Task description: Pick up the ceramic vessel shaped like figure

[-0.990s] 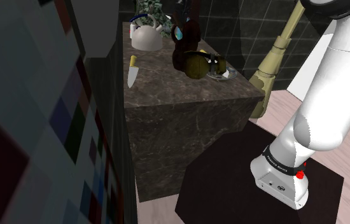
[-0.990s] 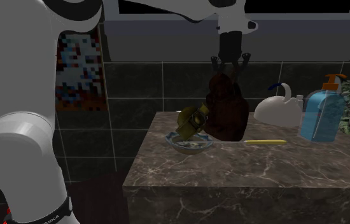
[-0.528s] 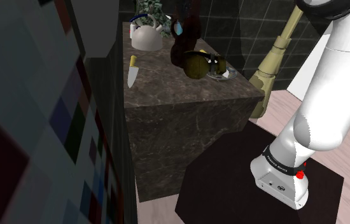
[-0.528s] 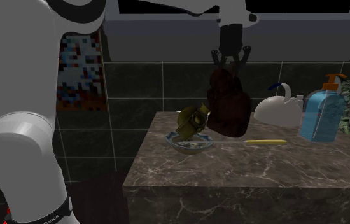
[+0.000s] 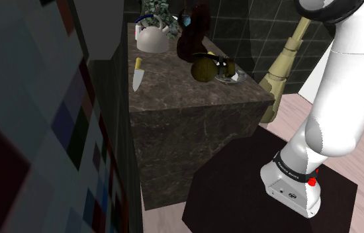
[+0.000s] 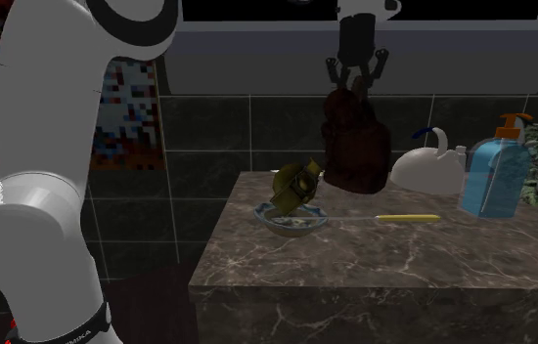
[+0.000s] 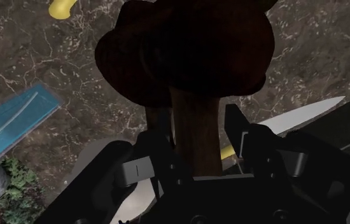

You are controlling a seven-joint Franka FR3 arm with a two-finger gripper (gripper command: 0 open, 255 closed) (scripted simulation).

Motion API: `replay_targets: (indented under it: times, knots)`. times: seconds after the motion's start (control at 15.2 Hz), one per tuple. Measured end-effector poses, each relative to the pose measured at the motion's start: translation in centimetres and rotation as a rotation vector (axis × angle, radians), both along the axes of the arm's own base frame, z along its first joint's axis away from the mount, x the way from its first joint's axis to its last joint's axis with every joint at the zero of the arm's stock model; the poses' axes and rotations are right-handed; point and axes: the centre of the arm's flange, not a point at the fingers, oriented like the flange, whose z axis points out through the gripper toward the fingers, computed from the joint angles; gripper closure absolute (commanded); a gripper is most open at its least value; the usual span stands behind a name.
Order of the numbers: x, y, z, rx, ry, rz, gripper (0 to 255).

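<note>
Figure-shaped dark brown vessel [image 6: 355,147] is clamped at its narrow top by the tool [image 6: 356,83], over the middle of the desk, beside the bowl [image 6: 291,223].

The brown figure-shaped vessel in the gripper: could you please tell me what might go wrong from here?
1. The gripper clasps the vessel only by its narrow top, with the wide body hanging below; it might slip or swing.
2. It hangs low above the counter, close to the bowl and the white kettle; a drop or swing could knock them.
</note>
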Motion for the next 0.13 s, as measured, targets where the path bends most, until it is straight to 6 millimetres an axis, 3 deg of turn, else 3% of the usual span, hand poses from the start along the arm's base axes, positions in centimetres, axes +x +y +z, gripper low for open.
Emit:
replay_targets:
  times: [0.13]
  knots:
    - [0.08, 0.0, 0.81, 0.0, 0.0, 0.0, 255]
